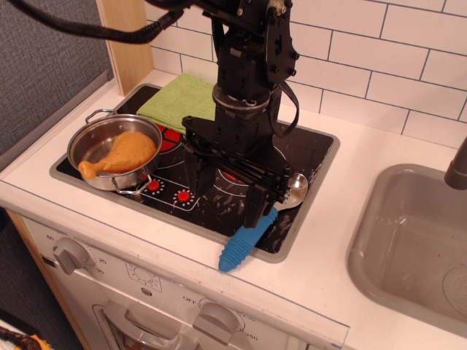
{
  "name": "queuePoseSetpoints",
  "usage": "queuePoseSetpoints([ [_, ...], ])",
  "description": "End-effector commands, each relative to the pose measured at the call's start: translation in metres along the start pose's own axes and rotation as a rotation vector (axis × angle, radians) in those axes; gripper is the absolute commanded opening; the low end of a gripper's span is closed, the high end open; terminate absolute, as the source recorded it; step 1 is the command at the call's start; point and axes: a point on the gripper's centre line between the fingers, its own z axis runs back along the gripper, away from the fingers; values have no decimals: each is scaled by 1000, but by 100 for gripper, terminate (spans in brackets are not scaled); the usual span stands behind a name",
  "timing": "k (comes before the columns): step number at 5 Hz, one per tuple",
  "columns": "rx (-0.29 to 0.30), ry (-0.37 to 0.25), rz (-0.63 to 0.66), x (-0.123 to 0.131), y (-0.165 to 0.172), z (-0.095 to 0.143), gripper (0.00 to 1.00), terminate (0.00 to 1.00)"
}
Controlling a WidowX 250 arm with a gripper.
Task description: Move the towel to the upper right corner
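The towel (179, 102) lies flat at the far left corner of the cooktop (317, 157), partly hidden behind the arm, so it is at the opposite end from the upper right corner (321, 138) where it belongs; the task looks not yet begun. The hand (226, 197) hangs low over the middle of the glass with its two fingers spread wide and nothing between them, well short of the cloth (it would have to travel back and left to reach it). A steel pot (115, 153) with a toy chicken leg (122, 153) sits on the near left burner, and a blue-handled spoon (252, 237) lies at the near right edge, neither in the towel's likely path. The white counter (365, 157) meets white tiles (379, 58) behind, with a grey sink (408, 248) to the right.
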Motion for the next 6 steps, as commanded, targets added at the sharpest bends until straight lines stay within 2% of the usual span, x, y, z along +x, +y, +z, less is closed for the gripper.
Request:
queuePoseSetpoints([
  [1,0,0,0,0,0,0,100,0],
  [2,20,-11,49,10,25,4,100,0],
  [4,69,-34,192,49,112,2,100,0],
  [5,54,-53,233,86,159,-7,100,0],
  [6,32,-63,225,115,172,-14,100,0],
])
